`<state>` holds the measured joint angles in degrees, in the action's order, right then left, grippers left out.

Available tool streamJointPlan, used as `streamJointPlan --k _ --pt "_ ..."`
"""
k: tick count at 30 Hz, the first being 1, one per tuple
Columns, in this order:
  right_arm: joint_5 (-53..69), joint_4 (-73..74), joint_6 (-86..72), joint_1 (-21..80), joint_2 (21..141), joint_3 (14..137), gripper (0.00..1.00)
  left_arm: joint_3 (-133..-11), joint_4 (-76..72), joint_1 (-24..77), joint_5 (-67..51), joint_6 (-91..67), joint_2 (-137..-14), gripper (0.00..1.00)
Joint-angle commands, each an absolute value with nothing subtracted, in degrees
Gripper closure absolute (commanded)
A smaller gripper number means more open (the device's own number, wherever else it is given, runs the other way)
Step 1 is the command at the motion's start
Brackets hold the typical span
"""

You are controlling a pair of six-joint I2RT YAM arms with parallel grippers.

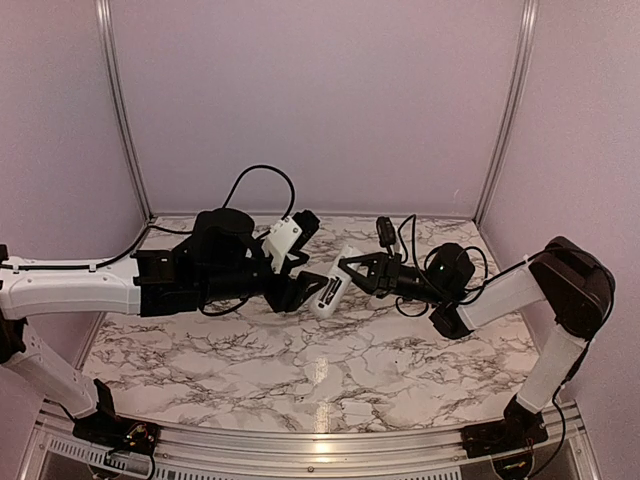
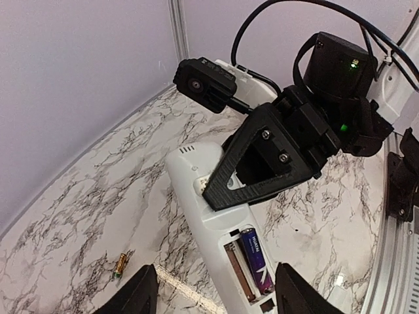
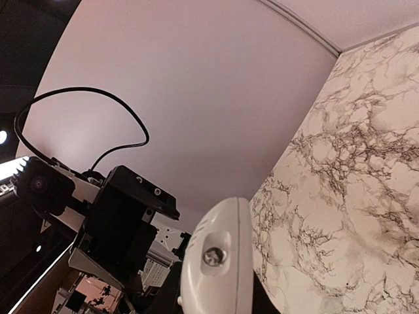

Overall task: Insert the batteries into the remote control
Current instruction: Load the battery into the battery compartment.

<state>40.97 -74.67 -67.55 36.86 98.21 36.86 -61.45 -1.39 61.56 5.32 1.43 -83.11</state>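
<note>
The left pincer stands wide, one finger on either side of the remote control's near end, touching neither edge. The remote control faces back-up with its compartment open, and one battery sits in the slot on the 3 o'clock side. At 9 o'clock from that compartment, well apart, a loose battery lies on the marble bench. Farther on, the right pincer reaches in from 2 o'clock, clamped across the remote's far end.

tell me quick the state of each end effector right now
left end effector: open, holding nothing
right end effector: closed on the remote control
</note>
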Motion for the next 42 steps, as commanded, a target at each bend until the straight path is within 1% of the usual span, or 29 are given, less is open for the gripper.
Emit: streamJointPlan --k 1,4,10,15,22,26,35,42 --pt "45.1 -83.0 -68.5 37.4 97.1 38.7 1.0 -63.6 7.8 60.9 1.6 17.6 -78.5 0.41" --pt "46.8 -81.7 -68.5 37.5 96.8 38.6 1.0 -62.6 10.2 60.8 -2.9 25.5 -76.7 0.49" --pt "48.6 -78.7 -68.1 39.0 96.5 38.7 1.0 -63.7 13.8 60.8 -7.1 33.9 -76.9 0.57" --pt "48.6 -75.3 -66.5 40.9 96.5 39.6 1.0 -66.2 15.9 60.9 -10.1 36.3 -79.2 0.59" --pt "49.1 -72.1 -65.2 42.1 96.7 40.3 1.0 -67.4 17.3 61.2 -13.3 38.3 -80.8 0.59" --pt "49.4 -69.6 -63.9 42.4 96.4 40.8 1.0 -67.5 17.3 61.3 -14.0 39.0 -81.0 0.63" --pt "50.0 -67.5 -62.8 43.0 96.6 41.6 1.0 -68.4 17.6 61.7 -14.6 39.8 -82.2 0.63" --pt "50.2 -66.2 -62.3 43.2 96.6 42.2 1.0 -69.1 18.0 61.8 -14.7 40.0 -83.5 0.66"
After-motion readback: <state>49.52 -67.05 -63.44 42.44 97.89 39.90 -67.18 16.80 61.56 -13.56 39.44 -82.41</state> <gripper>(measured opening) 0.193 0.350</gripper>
